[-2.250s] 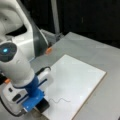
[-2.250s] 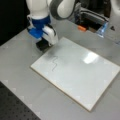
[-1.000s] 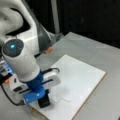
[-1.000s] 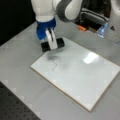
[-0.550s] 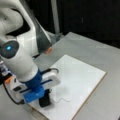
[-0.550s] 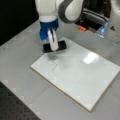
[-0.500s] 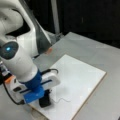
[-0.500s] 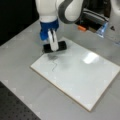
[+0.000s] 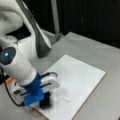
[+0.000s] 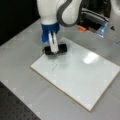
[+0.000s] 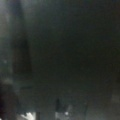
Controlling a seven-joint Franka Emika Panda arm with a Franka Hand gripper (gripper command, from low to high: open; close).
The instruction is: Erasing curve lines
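Note:
A white board point(image 9: 77, 80) point(image 10: 82, 75) with a brown edge lies on the grey table in both front views. The curve lines point(image 9: 62, 99) point(image 10: 54, 65), a short thin dark squiggle, sit near the board's corner closest to the arm. My gripper point(image 9: 45, 99) point(image 10: 53, 49) stands over that corner, shut on a black eraser block point(image 9: 46, 102) point(image 10: 60, 48) that is held above the board's surface. In both front views the squiggle lies just beside the eraser and apart from it. The wrist view is dark and shows nothing I can name.
Behind the board, at a front view's top right, stand dark equipment point(image 10: 92, 17), an orange piece point(image 10: 81, 28) and a bluish clear item point(image 10: 103, 29). A black perforated surface point(image 10: 15, 105) lies at the bottom left. A black cable point(image 9: 8, 96) hangs by the arm.
The gripper with the eraser has shifted from the board's corner edge further over the board, closer to the squiggle. The squiggle looks unchanged.

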